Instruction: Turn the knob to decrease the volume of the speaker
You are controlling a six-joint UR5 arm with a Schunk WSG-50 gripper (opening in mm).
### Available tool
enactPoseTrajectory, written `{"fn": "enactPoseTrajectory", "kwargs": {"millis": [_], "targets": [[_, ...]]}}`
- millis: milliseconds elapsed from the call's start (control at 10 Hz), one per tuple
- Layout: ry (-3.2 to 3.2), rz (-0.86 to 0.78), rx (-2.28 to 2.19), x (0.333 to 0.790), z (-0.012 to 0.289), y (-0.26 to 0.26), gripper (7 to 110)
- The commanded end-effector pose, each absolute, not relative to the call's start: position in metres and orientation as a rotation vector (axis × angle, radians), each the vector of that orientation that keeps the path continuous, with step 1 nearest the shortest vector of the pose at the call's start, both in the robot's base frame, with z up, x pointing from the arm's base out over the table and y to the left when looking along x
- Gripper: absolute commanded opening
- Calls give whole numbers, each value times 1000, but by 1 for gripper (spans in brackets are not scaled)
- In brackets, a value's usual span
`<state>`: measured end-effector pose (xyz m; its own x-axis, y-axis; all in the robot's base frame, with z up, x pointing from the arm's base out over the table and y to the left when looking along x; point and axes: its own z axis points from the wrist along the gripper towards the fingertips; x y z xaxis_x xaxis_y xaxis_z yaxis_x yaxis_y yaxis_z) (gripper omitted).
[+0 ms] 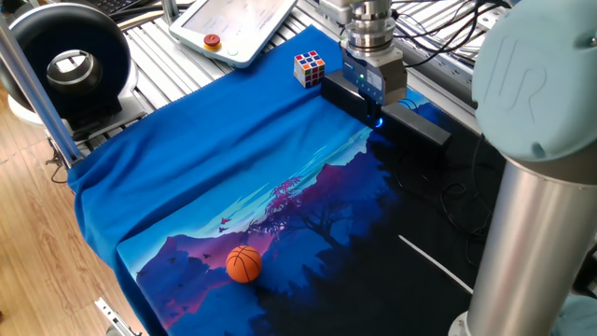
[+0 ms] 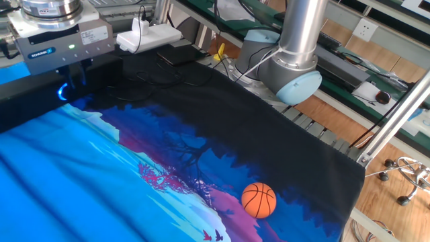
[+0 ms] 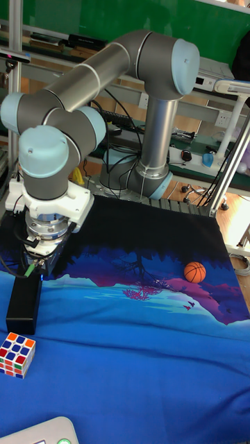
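The speaker (image 1: 422, 127) (image 3: 23, 306) is a long black bar lying at the far edge of the blue printed cloth. Its knob (image 1: 378, 119) (image 2: 62, 92) shows only as a blue glow, partly hidden behind the fingers. My gripper (image 1: 376, 109) (image 2: 68, 85) (image 3: 40, 271) points down at a slight tilt onto the speaker, and its dark fingers stand on either side of the glowing ring, shut on the knob. In the tall fixed view the wrist hides the knob itself.
A colourful puzzle cube (image 1: 310, 67) (image 3: 17, 354) stands just beside the speaker's end. An orange ball (image 1: 243, 263) (image 2: 259, 199) lies on the cloth's near part. A round black ring device (image 1: 70, 63), a white pendant (image 1: 238, 23) and cables (image 2: 161, 67) surround the cloth.
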<state>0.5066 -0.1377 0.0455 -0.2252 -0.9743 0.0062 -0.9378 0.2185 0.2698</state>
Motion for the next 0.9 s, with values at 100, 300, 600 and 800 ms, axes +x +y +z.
{"fn": "enactPoseTrajectory", "kwargs": {"millis": [100, 300, 600, 800], "targets": [[-2314, -346, 1924, 508, 43, -142, 22], [-2294, -353, 1960, 508, 38, -150, 22], [-2289, -386, 1980, 506, 37, -148, 44], [-2290, -399, 1977, 504, 39, -145, 44]]}}
